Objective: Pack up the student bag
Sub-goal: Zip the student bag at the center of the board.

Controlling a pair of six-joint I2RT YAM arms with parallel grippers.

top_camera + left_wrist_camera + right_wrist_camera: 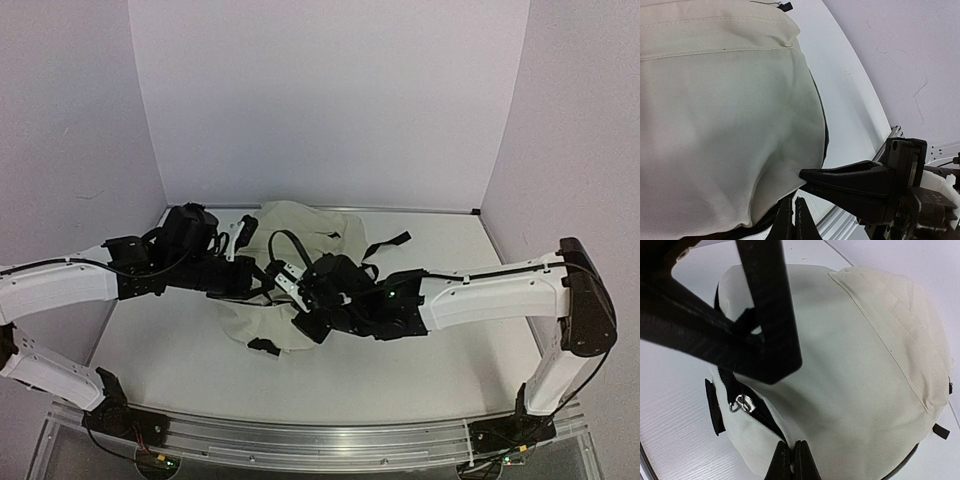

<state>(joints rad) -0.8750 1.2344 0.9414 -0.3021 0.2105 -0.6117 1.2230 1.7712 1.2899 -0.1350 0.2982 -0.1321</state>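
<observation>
As it slumps, the student bag shows cream fabric.

Cream fabric student bag, slumped, lying centrally

Top external cam sat high behind both arm bases, looking forward and down over the whole table from well back. Left wrist cam rode behind the left gripper and looked out along its fingers, tight on the student bag just ahead of the tips. Right wrist cam did likewise behind the right gripper. All three views shared the bag, and the wrist cams saw opposite sides.
</observation>
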